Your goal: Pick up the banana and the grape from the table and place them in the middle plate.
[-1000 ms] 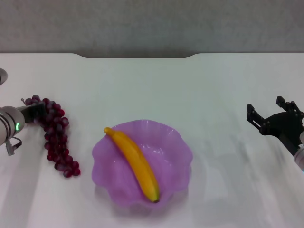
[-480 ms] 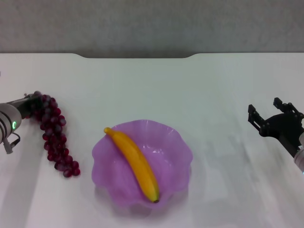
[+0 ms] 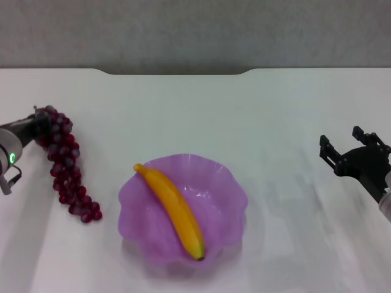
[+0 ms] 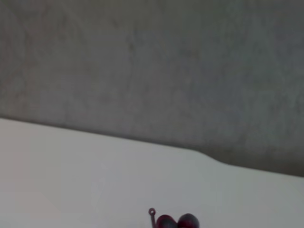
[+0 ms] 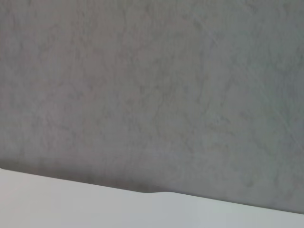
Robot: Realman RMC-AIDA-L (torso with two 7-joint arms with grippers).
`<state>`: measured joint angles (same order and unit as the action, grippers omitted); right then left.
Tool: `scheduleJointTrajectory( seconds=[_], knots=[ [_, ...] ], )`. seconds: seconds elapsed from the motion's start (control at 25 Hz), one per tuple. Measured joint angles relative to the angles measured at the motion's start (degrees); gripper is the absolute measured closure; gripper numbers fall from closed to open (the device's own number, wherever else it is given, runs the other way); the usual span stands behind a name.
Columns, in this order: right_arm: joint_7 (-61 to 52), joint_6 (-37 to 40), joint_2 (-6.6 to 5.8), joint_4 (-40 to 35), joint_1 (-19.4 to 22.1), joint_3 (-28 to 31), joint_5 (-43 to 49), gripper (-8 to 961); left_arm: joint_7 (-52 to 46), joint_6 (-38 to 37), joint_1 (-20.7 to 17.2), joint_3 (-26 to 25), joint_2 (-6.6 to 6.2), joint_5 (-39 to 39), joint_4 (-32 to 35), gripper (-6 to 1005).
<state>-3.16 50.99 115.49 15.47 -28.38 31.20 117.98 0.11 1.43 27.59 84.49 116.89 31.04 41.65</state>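
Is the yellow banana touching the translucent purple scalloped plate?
Touching. The head view shows the yellow banana lying diagonally inside the translucent purple scalloped plate, its stem end on the rim.

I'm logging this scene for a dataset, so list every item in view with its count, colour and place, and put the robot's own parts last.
curved yellow-orange banana: one, yellow-orange with a dark tip, lying diagonally inside the plate.
translucent purple scalloped plate: one, purple, near the middle of the table, toward the near edge.
bunch of dark red-purple grapes: one bunch, dark red-purple, on the robot's left, its upper end at the left gripper, its lower end trailing toward the plate.
white table: one, plain white, with a notched far edge.
grey wall: one, grey, behind the table.
left gripper: black, at the left edge, shut on the top of the grape bunch.
right gripper: black, open, at the right edge, away from the plate.
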Motion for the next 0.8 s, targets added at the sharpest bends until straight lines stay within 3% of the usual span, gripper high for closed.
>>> scheduleJointTrajectory(
  seconds=[0.52, 0.8],
  knots=[
    [0.0, -0.5, 0.09, -0.8, 0.1, 0.0, 0.1, 209, 0.2, 3.3, -11.0, 2.2, -0.19, -0.2, 20.5, 872],
    [0.0, -0.5, 0.09, -0.9, 0.1, 0.0, 0.1, 214, 0.6, 7.5, -15.1, 3.6, -0.35, -0.5, 30.1, 872]
  ],
)
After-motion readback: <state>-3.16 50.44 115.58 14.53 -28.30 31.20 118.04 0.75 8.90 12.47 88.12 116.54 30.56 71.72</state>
